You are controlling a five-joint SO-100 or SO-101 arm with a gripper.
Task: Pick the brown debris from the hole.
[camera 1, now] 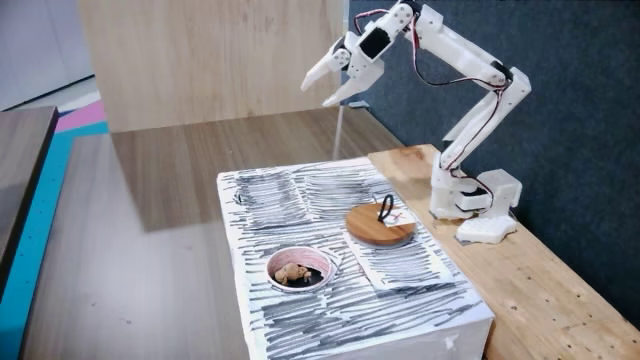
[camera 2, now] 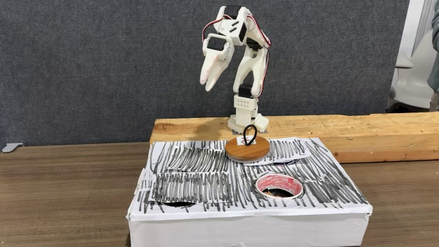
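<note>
The hole (camera 1: 324, 259) is a round opening with a white-pinkish rim, set in the near part of a white box top. In it lies the brown debris (camera 1: 292, 272), a small tan lumpy clump. In the other fixed view the hole (camera 2: 274, 179) shows a dark inside, and the debris is hardly visible there. My white gripper (camera 1: 315, 96) hangs high in the air, well behind and above the box, with its fingers a little apart and nothing between them. It points down above the wooden plank in the other fixed view (camera 2: 208, 84).
The white box (camera 1: 400, 300) is covered in black scribbles. A round wooden disc (camera 1: 375, 228) with a black loop lies on it behind the hole, also seen at the box's far edge (camera 2: 240, 152). The arm's base (camera 1: 462, 195) stands on a wooden plank (camera 2: 343, 130). A dark gap (camera 2: 180, 203) sits front left.
</note>
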